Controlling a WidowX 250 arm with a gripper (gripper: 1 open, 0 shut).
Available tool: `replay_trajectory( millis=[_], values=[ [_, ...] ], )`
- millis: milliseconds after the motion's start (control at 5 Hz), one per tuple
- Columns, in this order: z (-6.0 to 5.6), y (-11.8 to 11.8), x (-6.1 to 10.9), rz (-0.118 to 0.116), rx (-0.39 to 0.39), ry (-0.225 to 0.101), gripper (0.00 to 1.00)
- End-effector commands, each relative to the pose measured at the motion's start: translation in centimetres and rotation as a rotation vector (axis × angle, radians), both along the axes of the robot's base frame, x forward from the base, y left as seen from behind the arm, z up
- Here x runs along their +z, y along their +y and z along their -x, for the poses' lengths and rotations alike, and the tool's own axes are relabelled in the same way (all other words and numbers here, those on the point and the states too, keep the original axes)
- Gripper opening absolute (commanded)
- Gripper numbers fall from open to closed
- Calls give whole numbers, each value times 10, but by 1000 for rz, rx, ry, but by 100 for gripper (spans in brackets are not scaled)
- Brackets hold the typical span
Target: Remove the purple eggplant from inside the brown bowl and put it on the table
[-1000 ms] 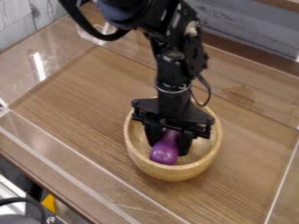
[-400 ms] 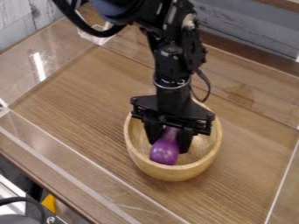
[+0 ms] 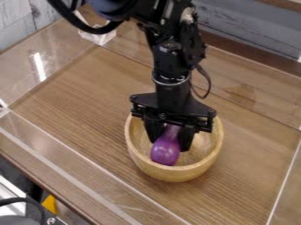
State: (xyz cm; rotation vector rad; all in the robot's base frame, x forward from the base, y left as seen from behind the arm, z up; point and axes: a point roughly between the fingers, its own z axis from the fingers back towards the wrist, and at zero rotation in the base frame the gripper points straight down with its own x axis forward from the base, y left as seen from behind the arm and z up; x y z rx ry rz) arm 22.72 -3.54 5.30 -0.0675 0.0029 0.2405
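Note:
The purple eggplant (image 3: 166, 151) stands nearly upright inside the brown bowl (image 3: 136, 151), its fat end down near the bowl's floor. My gripper (image 3: 172, 134) reaches straight down into the bowl. Its black fingers (image 3: 154, 132) are closed on either side of the eggplant's upper, narrow end, so it is shut on the eggplant. The stem tip is hidden between the fingers. The bowl rests on the table (image 3: 83, 97) towards the front right.
Low clear acrylic walls (image 3: 47, 53) border the tabletop on all sides. Bare wood lies to the left of and behind the bowl. A grey plank wall stands at the back right.
The arm and gripper have shifted slightly up and to the left. The eggplant stays between the fingers and now stands a little straighter in the bowl.

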Motion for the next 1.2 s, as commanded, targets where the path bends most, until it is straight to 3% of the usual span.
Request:
replay_trajectory(
  millis=[0,1000],
  values=[
    [-7,1,17,14,13,-64,0],
    [-2,12,39,39,21,-82,0]
  ],
)
